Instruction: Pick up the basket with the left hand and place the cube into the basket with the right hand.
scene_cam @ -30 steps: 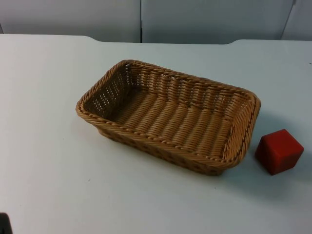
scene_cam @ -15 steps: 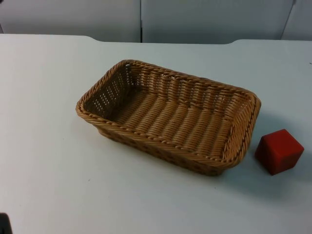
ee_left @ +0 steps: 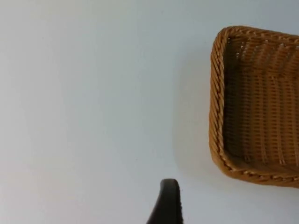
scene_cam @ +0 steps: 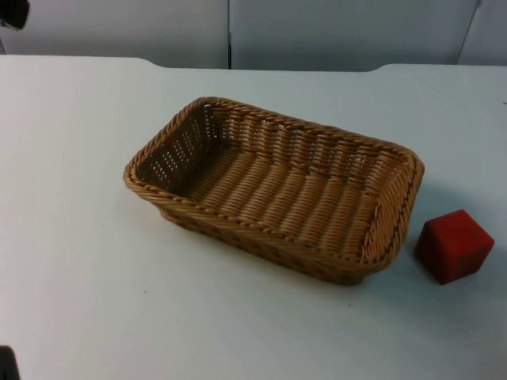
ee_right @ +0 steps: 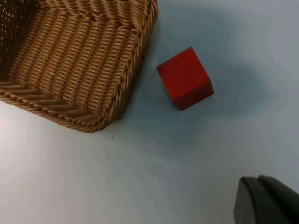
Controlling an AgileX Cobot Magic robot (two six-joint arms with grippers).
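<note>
An empty woven wicker basket [scene_cam: 238, 222] lies on the middle of the white table. A red cube [scene_cam: 454, 245] stands on the table just off the basket's right end, a small gap apart from it. The left arm [scene_cam: 11, 12] enters at the far left corner. My left gripper [ee_left: 168, 203] hovers over bare table beside the basket's short end [ee_left: 216, 102], well clear of it. My right gripper [ee_right: 264, 200] is shut and empty, hanging above the table near the cube [ee_right: 185, 78] and the basket's corner [ee_right: 107, 116].
The grey partition wall [scene_cam: 230, 32] closes off the table's far edge. A small dark object [scene_cam: 6, 366] sits at the near left corner. Bare white table lies left of and in front of the basket.
A black part of the left arm has come into the upper left corner of the top view. Basket and cube have not moved.
</note>
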